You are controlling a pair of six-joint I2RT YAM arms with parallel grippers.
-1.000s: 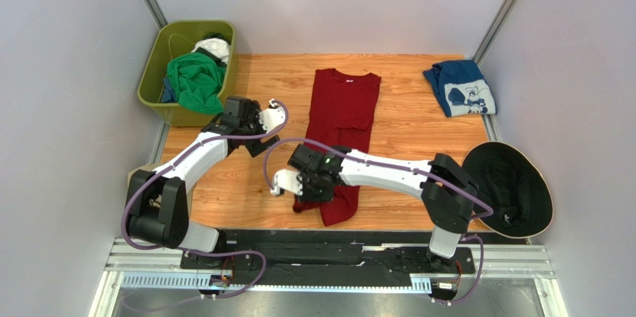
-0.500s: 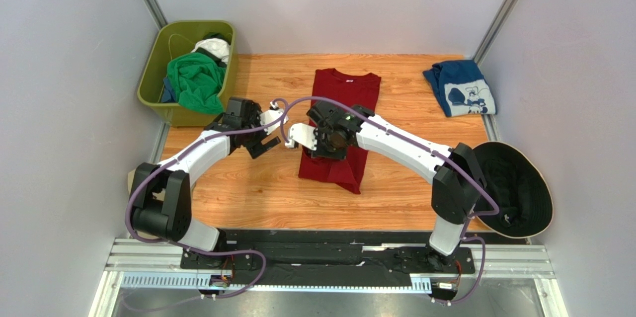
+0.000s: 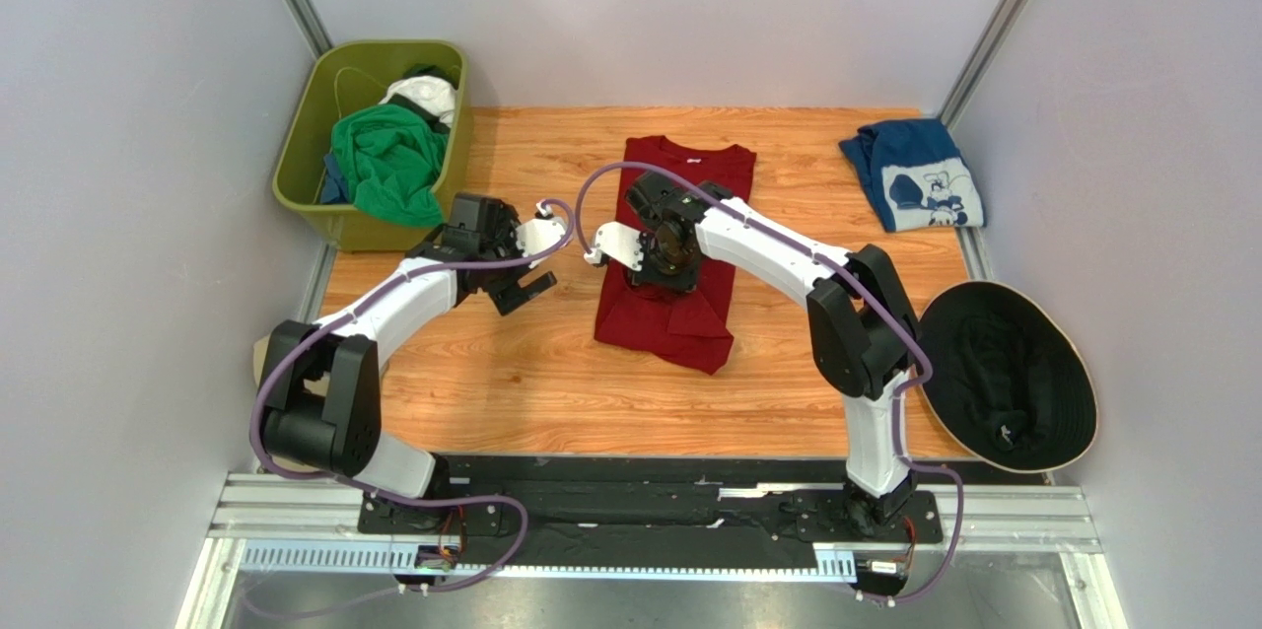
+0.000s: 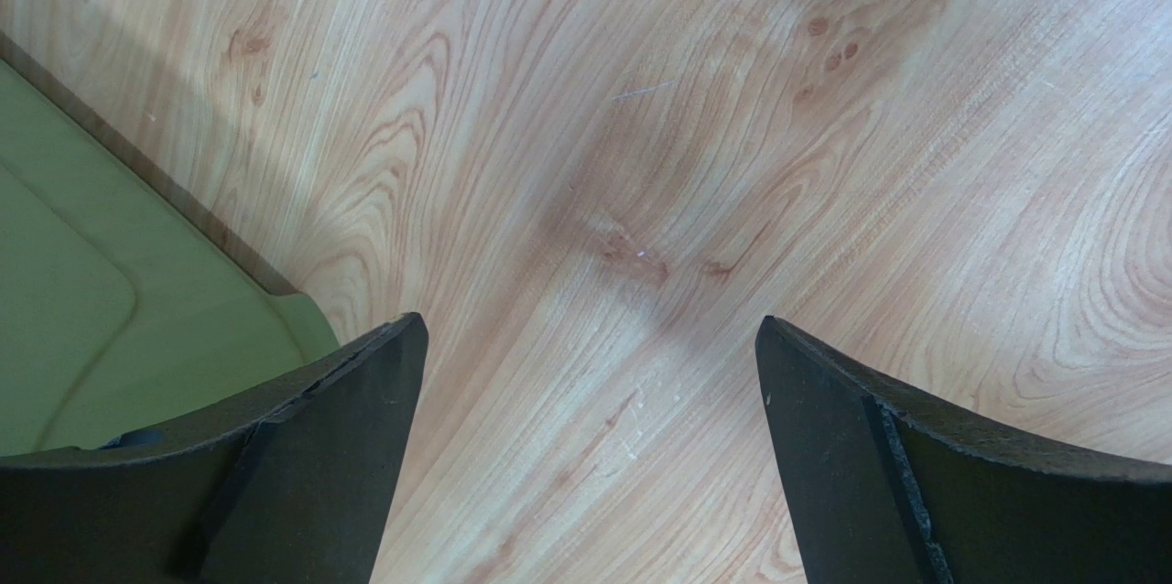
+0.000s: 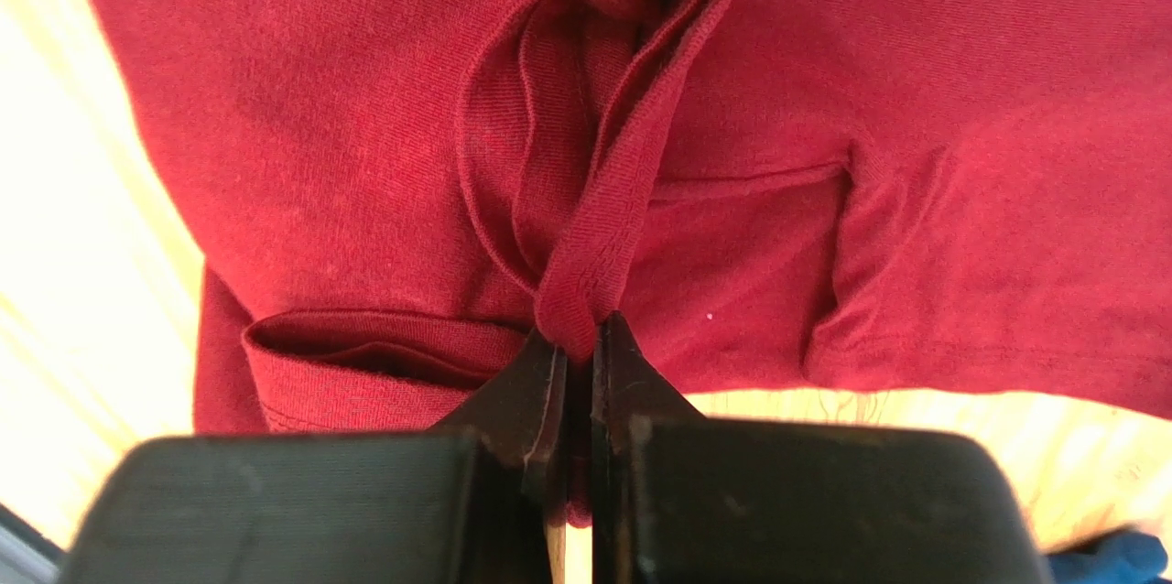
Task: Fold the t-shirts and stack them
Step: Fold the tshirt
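A wooden desk [image 3: 489,378] with pale orange grain fills the floor of a booth closed in by plain grey-lavender walls [image 3: 667,8], with a metal rail [image 3: 652,526] along the near edge where the two arms are bolted. The dark red t-shirt [image 3: 679,174] lies in the middle of the desk, collar toward the far wall and its lower part doubled up over itself. The right gripper [image 3: 659,262] is over it, pinched tight on a raised fold of the red cloth. The left gripper [image 3: 536,262] hovers spread wide above bare wood, just left of the shirt and holding nothing. A green bin [image 3: 304,141] at the far left corner holds a bright green t-shirt [image 3: 388,163]. A folded navy t-shirt [image 3: 919,178] sits at the far right corner. A black-lined basket stands at the right edge.
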